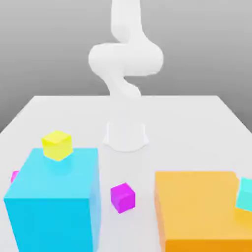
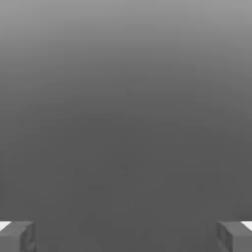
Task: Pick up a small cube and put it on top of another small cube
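Big cyan block (image 1: 54, 206) and orange block (image 1: 202, 211) flank the small cube (image 1: 122, 197), lower centre of the exterior view. Gripper (image 2: 126, 236) fingers spread wide, empty. Descend straight between the blocks; centre before clamping.

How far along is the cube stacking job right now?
Nothing looks done: the small magenta cube sits on the table between the big cyan block and orange block. The gripper is open, holding nothing. Picking, lifting and stacking all remain.
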Robot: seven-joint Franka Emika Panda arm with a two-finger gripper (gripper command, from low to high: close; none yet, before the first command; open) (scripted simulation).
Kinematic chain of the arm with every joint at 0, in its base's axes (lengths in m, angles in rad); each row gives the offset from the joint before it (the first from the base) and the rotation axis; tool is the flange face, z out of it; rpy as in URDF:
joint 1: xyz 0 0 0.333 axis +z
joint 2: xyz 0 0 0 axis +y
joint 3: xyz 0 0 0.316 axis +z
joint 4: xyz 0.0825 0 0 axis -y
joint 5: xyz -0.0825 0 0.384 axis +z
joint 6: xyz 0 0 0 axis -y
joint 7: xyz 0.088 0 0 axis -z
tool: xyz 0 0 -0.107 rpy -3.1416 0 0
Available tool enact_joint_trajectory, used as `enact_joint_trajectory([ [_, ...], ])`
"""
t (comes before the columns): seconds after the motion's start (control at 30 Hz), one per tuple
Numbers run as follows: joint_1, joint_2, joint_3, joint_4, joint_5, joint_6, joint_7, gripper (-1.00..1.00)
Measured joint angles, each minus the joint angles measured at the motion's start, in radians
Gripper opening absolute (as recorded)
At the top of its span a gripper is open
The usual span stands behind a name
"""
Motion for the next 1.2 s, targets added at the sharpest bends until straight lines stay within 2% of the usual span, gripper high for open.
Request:
enact_joint_trajectory([
  [0.33, -0.121, 0.340, 0.118, -0.273, 0.050, 0.256, 0.417, 0.00],
  [0.6, -0.203, 0.616, 0.197, -0.488, 0.038, 0.454, 0.788, 0.00],
  [0.73, -0.199, 0.758, 0.170, -0.533, -0.044, 0.572, 0.935, 0.00],
  [0.9, -0.093, 0.940, 0.033, -0.505, -0.164, 0.720, 1.030, 0.00],
  [0.93, -0.072, 0.968, 0.011, -0.500, -0.169, 0.743, 1.034, -1.00],
  [1.2, -0.080, 0.948, 0.021, -0.503, -0.164, 0.728, 1.030, -1.00],
])
